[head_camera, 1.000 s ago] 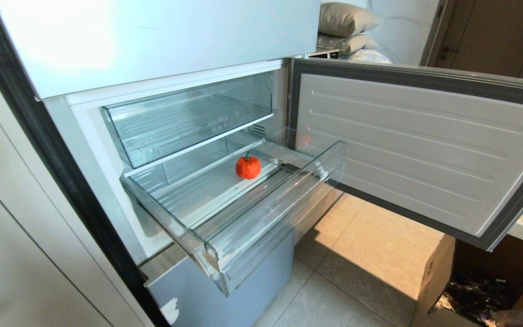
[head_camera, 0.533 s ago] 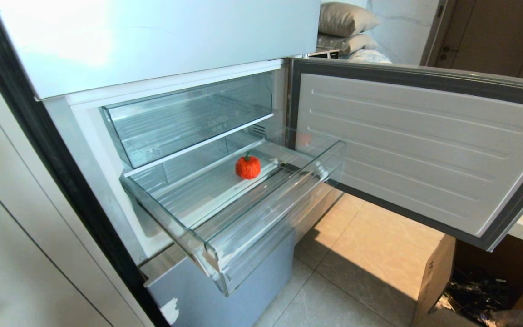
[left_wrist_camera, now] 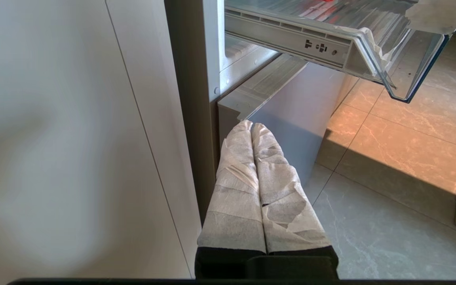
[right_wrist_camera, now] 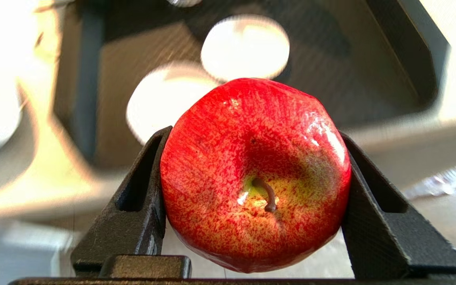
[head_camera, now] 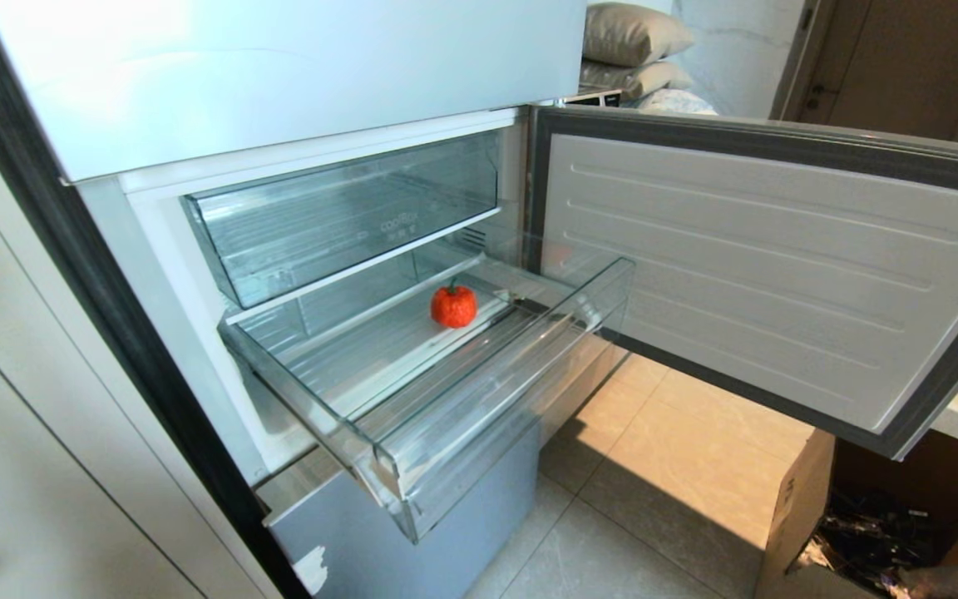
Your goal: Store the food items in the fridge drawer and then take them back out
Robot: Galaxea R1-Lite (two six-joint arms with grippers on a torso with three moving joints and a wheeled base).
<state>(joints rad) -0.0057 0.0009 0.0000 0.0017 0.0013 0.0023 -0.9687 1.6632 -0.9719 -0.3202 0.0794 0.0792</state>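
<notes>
Tiled kitchen floor (head_camera: 662, 466), fridge drawer (head_camera: 479, 399) pulled out, tomato (head_camera: 454, 306) inside. Right gripper (right_wrist_camera: 251, 178) clamps a glossy apple (right_wrist_camera: 255, 174) across its widest girth: rigid, likely slippery. Left gripper (left_wrist_camera: 251, 128) closed, empty.

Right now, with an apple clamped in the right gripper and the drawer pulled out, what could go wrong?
1. The apple is smooth and round, held only at its sides by the right gripper; it could slip during a fast swing.
2. The drawer has a low front lip; a release near it might let the apple roll out onto the floor.
3. Set down carelessly, it could knock the red tomato already lying in the drawer.
</notes>
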